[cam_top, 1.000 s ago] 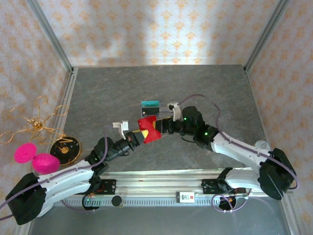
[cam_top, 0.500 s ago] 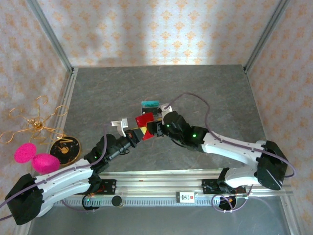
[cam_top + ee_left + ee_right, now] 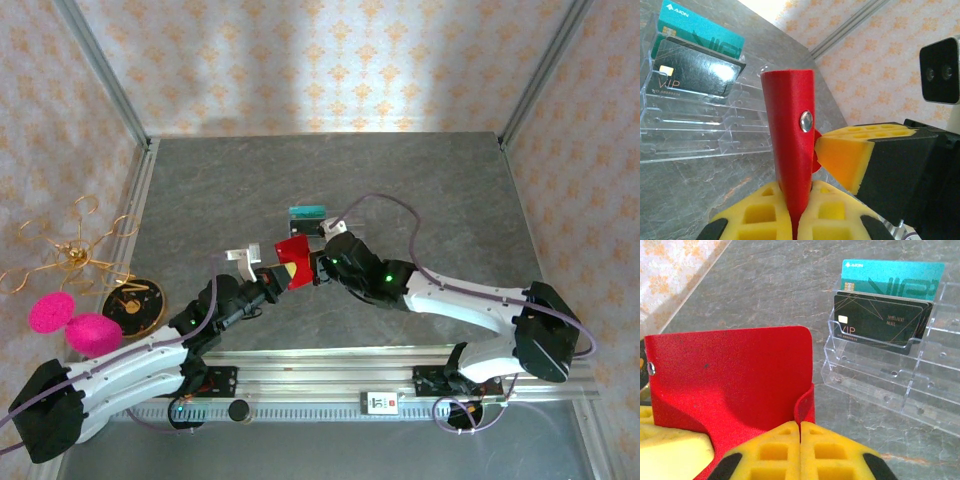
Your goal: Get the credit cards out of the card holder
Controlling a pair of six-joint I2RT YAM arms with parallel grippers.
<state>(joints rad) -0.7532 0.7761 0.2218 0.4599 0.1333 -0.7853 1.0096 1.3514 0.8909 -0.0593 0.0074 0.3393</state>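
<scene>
Left hand (image 3: 272, 279): nearest the bases; yellow pads (image 3: 757, 215) closed tight on the holder's bottom edge

Holder (image 3: 295, 250): red; held between the two hands near the middle of the bench (image 3: 430, 180), just this side of the tray

Holder, left wrist view: edge-on, standing upright out of the pads; long axis vertical; rounded end up; snap stud facing the camera

Holder, right wrist view: cover broadside; long axis across the view; rounded corner at upper right; stud at the left edge; whether it is folded fully flat I cannot tell

Right hand (image 3: 318, 262): meets the holder from the right; its pads (image 3: 765, 452) are pressed together with no gap, pinching a thin red flap at the holder's lower right corner

Tray (image 3: 880, 385): clear, with stepped slots; on the bench just beyond the holder

Black card (image 3: 882, 320): upright in a tray slot; long axis level; face toward the hands; marked "VIP"

Teal card (image 3: 892, 277): upright in the slot behind the black card; long axis level; top part showing above it
</scene>
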